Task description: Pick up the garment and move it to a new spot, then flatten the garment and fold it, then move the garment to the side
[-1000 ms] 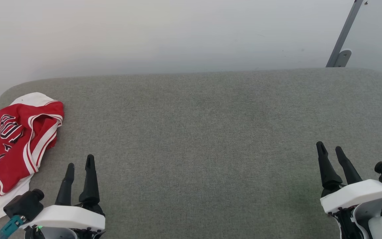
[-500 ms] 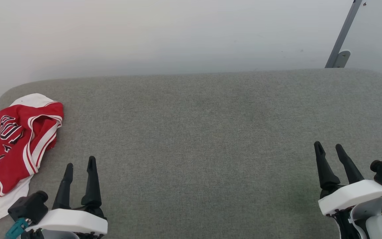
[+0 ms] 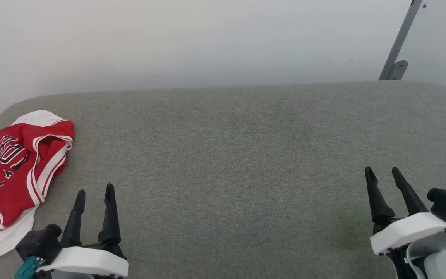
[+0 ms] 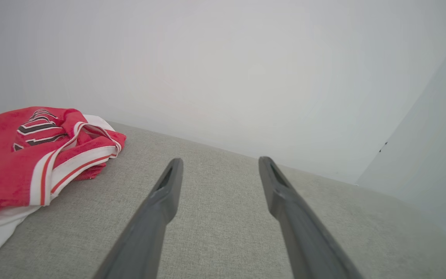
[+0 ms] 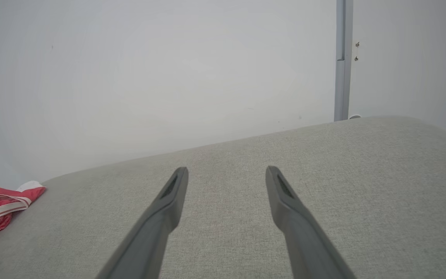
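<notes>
Near edge, left gripper (image 3: 95, 190): I am holding its jaws spread wide and empty, hovering well above the table, poised for a reach.
right gripper (image 3: 381, 170): jaws likewise standing wide, gripping nothing.
garment (image 3: 18, 162): lying crumpled at the left end of the grey cushion (image 3: 223, 147), near my left fingers, well apart from my right.
step: I am judging the pickup not yet begun.

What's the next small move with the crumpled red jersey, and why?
Probably swing the left gripper leftward over the garment: it lies crumpled and untouched at the gray surface's left end, that open gripper is beside it, and the right gripper sits far across.
</notes>
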{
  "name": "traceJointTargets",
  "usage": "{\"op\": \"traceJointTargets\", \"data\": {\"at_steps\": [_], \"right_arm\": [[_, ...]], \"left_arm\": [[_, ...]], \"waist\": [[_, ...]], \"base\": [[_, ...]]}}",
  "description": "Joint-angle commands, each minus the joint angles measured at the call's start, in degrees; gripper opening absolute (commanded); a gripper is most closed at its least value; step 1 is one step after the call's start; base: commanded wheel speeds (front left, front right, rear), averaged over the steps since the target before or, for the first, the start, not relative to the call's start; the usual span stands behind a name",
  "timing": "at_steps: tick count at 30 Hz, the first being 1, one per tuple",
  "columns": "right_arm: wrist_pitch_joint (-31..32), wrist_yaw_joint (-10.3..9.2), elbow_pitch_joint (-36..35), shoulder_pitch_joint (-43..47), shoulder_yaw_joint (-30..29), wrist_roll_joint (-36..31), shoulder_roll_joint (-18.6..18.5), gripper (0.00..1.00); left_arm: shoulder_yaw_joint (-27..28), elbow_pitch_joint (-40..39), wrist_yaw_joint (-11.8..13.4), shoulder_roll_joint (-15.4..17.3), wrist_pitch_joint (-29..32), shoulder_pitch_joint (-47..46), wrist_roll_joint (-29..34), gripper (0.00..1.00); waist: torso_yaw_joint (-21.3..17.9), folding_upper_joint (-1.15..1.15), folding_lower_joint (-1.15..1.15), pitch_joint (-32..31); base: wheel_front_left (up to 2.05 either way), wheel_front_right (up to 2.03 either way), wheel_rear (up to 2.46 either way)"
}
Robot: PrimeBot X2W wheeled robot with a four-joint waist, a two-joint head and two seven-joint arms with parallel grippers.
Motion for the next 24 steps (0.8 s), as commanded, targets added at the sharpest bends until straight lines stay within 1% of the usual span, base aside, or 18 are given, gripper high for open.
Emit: {"op": "traceJointTargets", "data": {"at_steps": [1, 19, 24], "right_arm": [[-0.6, 0.01, -0.4, 0.0, 0.0, -1.0, 0.0, 1.0], [-2.3, 0.0, -1.0, 1.0, 0.3, -7.6, -0.3, 1.0], [-2.1, 0.0, -1.1, 1.1, 0.2, -7.4, -0.1, 1.0]], "left_arm": [[0.1, -0.4, -0.3, 0.1, -0.3, 0.6, 1.2, 1.0], [-0.4, -0.5, -0.8, 0.4, -2.2, 0.9, 7.3, 1.0], [-0.3, -0.3, -0.9, 0.5, -2.2, 0.8, 7.1, 1.0]], "waist": [[0.0, 0.0, 0.0, 0.0], [-0.1, 0.0, 0.0, 0.0], [-0.1, 0.0, 0.0, 0.0]], "base": [[0.0, 0.0, 0.0], [0.0, 0.0, 0.0], [0.0, 0.0, 0.0]]}}
